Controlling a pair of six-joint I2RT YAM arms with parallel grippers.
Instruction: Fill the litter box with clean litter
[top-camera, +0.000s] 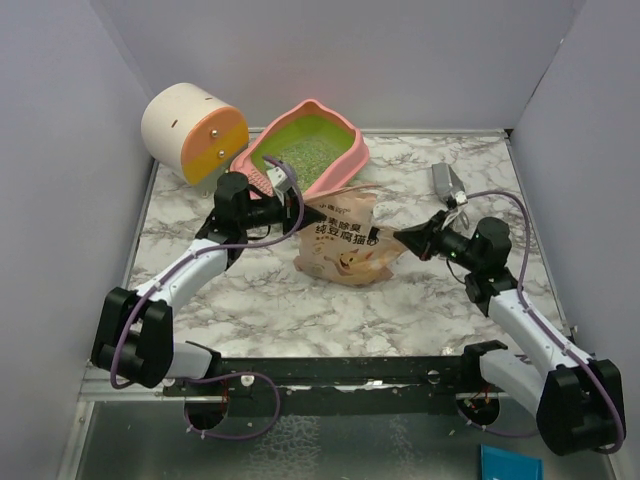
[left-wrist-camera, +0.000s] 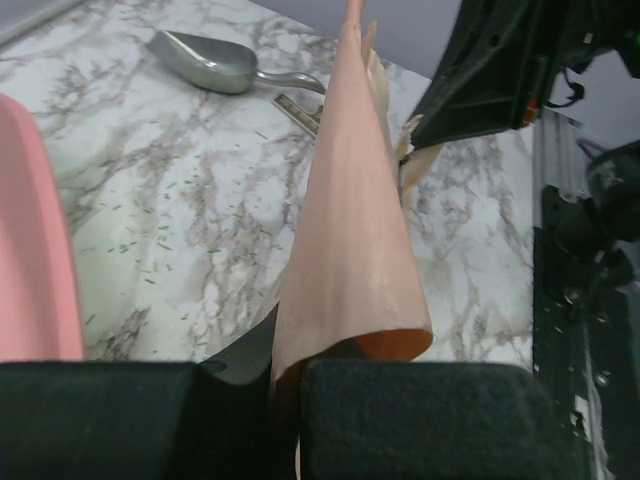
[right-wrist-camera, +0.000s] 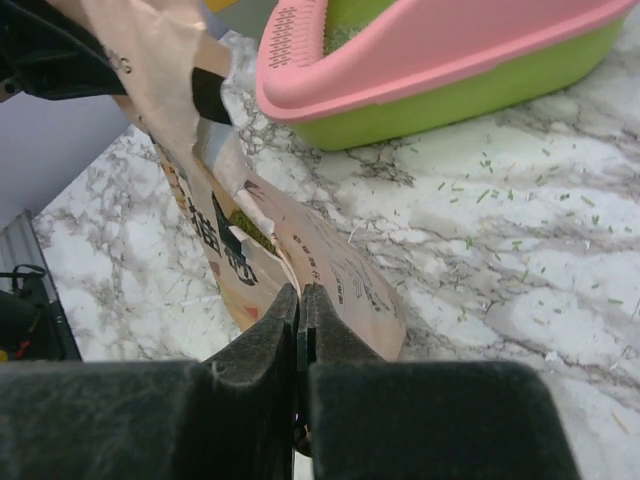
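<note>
tan cat-print bag (top-camera: 345, 245), metal scoop (top-camera: 447, 183) (far right), cream-and-orange cylinder (top-camera: 193, 130), marble table (top-camera: 250, 300)

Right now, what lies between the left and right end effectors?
The tan bag spans that stretch, pinched by the left end effector and the right end effector; the top view shows it.

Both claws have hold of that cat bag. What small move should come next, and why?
Probably pull the bag's edge to the left with the left gripper while the right gripper holds on: the left gripper and right gripper are each shut on an edge, and the litter box beside it looks only partly filled with litter.
</note>
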